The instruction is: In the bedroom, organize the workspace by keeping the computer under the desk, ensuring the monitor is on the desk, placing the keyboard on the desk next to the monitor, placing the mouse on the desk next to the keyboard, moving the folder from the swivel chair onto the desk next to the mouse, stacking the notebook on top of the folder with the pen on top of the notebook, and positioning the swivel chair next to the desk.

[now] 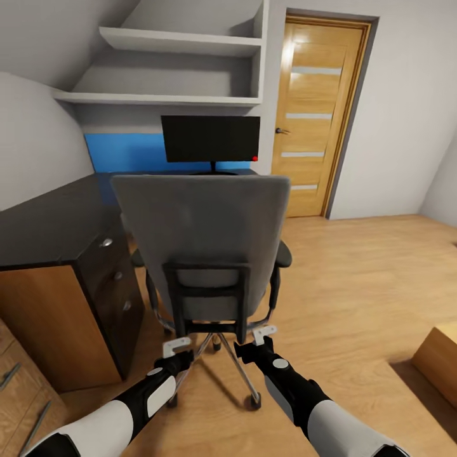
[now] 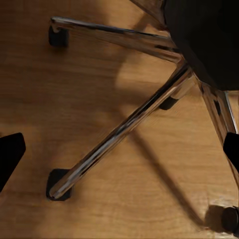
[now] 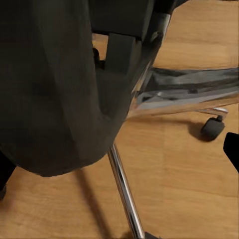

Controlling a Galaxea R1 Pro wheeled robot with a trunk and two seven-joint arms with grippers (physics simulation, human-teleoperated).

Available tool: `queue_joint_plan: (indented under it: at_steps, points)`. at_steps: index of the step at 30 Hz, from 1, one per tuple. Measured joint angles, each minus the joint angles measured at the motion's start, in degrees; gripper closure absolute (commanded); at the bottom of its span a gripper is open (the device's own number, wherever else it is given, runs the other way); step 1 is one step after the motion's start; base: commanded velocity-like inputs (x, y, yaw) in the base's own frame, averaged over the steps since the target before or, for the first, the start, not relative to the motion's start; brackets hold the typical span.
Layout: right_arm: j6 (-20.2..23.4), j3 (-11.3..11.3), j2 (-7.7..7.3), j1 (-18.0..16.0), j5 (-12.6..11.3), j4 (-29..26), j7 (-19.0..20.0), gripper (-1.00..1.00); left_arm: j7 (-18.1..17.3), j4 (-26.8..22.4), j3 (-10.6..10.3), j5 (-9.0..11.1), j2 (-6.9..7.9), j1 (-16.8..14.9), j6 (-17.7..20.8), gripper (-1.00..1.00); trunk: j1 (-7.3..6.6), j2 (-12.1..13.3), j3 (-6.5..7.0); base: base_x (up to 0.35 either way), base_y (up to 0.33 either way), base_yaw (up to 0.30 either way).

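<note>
Swivel chair (image 1: 203,247), frame centre, back turned to camera, faces the desk (image 1: 57,222) at left and monitor (image 1: 210,138) beyond. Left gripper (image 1: 176,348) and right gripper (image 1: 263,333), both open, flank its back support; the right is nearer.

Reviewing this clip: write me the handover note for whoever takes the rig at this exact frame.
Left gripper: open, holding nothing, low behind the swivel chair.
Right gripper: open, holding nothing, also behind the chair's lower back frame.
Chair stands facing the desk, back toward the robot; its seat top is hidden, so the folder cannot be confirmed.
Monitor is already on the desk, by the blue back panel.
Left: everything else. Computer, keyboard, mouse, notebook and pen still need locating; folder, notebook and pen remain unstacked as far as can be seen.
</note>
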Motion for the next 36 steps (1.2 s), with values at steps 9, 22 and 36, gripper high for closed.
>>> queue_joint_plan:
  at_steps: [9,22,36]
  points:
    - [0.0,-0.2,-0.03,0.0,0.1,0.0,-0.1,-1.0,0.0,0.0,0.1,0.0,0.0,0.0,0.0,-1.0,0.0,0.0,0.0,0.328,0.0,0.062]
    - [0.0,-0.3,-0.03,0.0,0.1,0.0,-0.1,-1.0,0.0,0.1,0.2,-0.2,0.01,0.0,0.0,-1.0,0.0,0.0,0.0,0.319,0.0,0.001]
    - [0.0,-0.4,-0.04,0.0,0.2,0.0,-0.2,-1.0,0.1,0.1,0.5,-0.1,0.02,0.0,0.1,-1.0,0.04,0.0,0.01,0.047,-0.013,0.0]
